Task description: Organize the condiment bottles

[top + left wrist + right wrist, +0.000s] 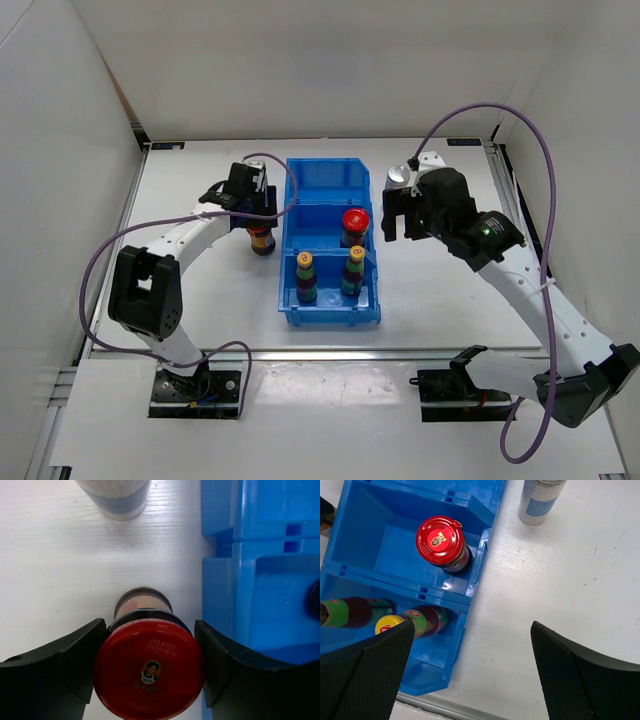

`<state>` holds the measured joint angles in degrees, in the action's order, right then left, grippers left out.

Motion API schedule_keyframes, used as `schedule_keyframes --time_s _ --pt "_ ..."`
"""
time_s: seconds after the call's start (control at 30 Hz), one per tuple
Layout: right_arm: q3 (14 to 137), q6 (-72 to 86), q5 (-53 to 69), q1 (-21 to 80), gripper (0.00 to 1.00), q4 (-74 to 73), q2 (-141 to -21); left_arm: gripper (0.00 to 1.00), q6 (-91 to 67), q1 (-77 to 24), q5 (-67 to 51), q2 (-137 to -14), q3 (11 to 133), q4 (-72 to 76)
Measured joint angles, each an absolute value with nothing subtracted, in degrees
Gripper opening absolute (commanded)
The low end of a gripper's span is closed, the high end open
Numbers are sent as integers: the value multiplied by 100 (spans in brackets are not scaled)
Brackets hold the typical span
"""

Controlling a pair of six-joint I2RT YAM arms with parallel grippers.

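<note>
Now clamping left gripper (257, 212) on red jar (149, 672) just beside bin (325, 175), hovering right gripper (471, 625) over table (450, 290) with fingers apart.

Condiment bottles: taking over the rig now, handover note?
Left claw: shut on a red-lidded jar, left of the blue bin.
Right claw: open, empty, right of the bin.
Done: second red-lidded jar in the middle compartment; yellow-capped bottles in the near one.
To do: bin the gripped jar and the silver-capped bottles on the table, one left, one right. Far compartment empty.
</note>
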<state>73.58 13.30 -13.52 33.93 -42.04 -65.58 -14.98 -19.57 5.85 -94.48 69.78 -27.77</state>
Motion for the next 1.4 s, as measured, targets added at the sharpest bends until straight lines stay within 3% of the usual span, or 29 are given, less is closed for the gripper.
schedule_keyframes --time_s 0.37,0.77,1.1,1.4 --pt "7325 1304 -1350 3393 100 -4327 -6558 40 -1459 -1944 515 -9467 7334 -3406" --pt "7328 1306 -1332 3393 100 -4340 -6565 31 -1402 -2346 832 -9083 9231 -3837" --pt "7328 1306 -1330 3393 100 -4370 -6611 31 -1516 -3098 462 -9500 9260 -3754" --pt "7328 1306 -1337 3393 100 -4410 -6611 37 -1551 -3361 292 -10418 9102 -3699"
